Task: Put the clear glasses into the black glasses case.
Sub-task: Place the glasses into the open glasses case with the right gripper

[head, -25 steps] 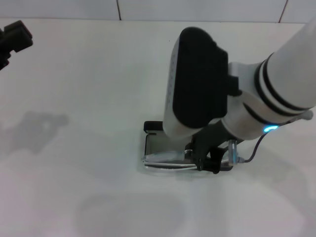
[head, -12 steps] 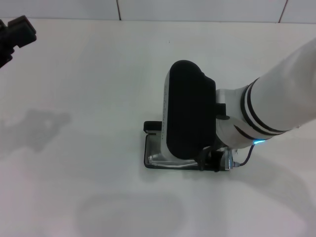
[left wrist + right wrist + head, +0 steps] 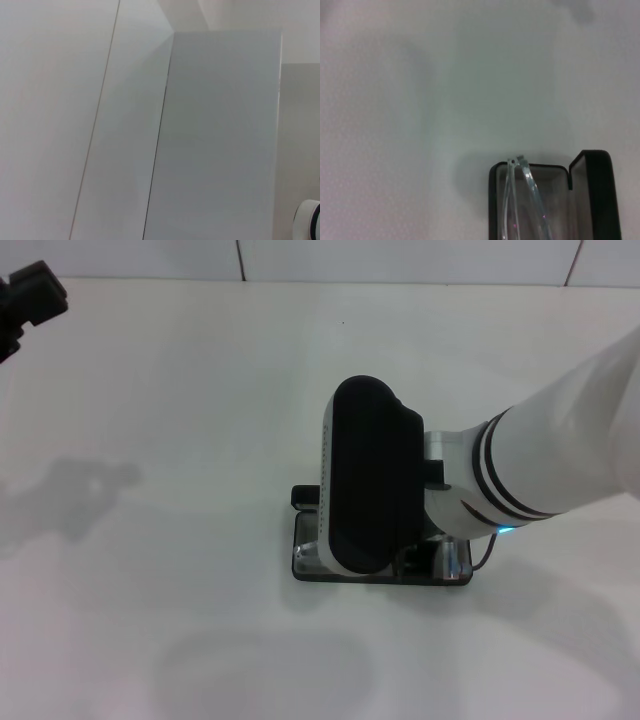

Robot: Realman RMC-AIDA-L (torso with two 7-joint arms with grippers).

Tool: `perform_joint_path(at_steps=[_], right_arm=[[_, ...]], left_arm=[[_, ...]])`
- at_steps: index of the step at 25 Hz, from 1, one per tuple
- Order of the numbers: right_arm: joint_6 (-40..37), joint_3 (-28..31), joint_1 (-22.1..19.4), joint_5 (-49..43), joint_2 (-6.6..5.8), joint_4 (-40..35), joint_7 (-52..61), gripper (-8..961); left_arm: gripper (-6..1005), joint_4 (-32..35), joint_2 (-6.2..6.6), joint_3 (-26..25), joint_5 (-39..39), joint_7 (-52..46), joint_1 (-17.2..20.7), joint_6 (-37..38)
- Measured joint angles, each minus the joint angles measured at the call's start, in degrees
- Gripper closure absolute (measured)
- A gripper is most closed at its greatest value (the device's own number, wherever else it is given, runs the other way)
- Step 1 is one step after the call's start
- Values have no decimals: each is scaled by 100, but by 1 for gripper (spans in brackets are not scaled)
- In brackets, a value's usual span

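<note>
The right arm [image 3: 560,455] reaches in from the right and bends steeply down over the case [image 3: 310,565], its white sleeve banded with black rings and a blue light glowing near the wrist. A long, rounded black housing on the wrist covers most of the case in the head view, and the right gripper is hidden beneath it, so whether its jaws are spread or closed, or hold anything, cannot be told.

The case [image 3: 592,195] lies open on the white table [image 3: 180,570], matte black with rounded corners and a pale grey lining; its lid stands up along one side. The glasses [image 3: 525,200] show at the tray, colourless plastic with thin clear arms, one end close to the case's short end wall.

The left gripper [image 3: 30,305], black and blocky, hangs at the far left edge of the table, well apart from the case; its jaw state cannot be made out.
</note>
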Motion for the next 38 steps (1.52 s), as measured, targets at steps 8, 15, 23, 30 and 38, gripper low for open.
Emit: perform_joint_path(at_steps=[8,15,23,30,38], right_arm=[[82,-75,19,-55,0,115,14,894],[84,-79,24,-93,0,182,40,894],[91,-80,5,-114,0,226,60,893],[52,-79,3,-131,0,224,60,893],[61,-79,3,-276,0,223,206,891]], left_arm=[[906,-183,3,-5,2,59,-20,0],[906,-217,14,-7,2,71,-36,1],[906,-220,13,-7,1,71,-35,7],[906,-220,8,-11,0,70,-35,9],[905,-220,0,-16,-7,61,-35,8]])
